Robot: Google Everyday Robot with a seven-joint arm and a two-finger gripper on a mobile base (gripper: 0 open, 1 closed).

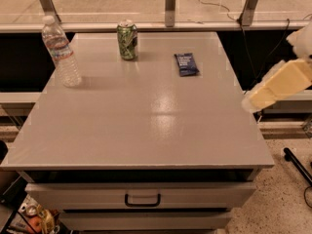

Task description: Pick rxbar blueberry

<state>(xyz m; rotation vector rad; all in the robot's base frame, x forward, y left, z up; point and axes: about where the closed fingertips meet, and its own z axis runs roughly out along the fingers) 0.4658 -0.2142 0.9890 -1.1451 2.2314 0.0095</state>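
Grey table (146, 130) with drawer (141, 196), speckled floor (273, 204), railing posts (169, 4) behind

Looks like a lab-ish workspace to me: grey metal drawer cabinet (146, 130), speckled hard floor (273, 199), black cables (269, 44) trailing. The gripper's in frame, the cream fingers (280, 84) on the right.

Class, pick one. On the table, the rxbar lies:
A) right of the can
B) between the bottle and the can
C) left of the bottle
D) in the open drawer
A: the rxbar lies flat to the right of the can, with the bottle farthest left; the gripper hangs off the table's right edge, apart from the bar.
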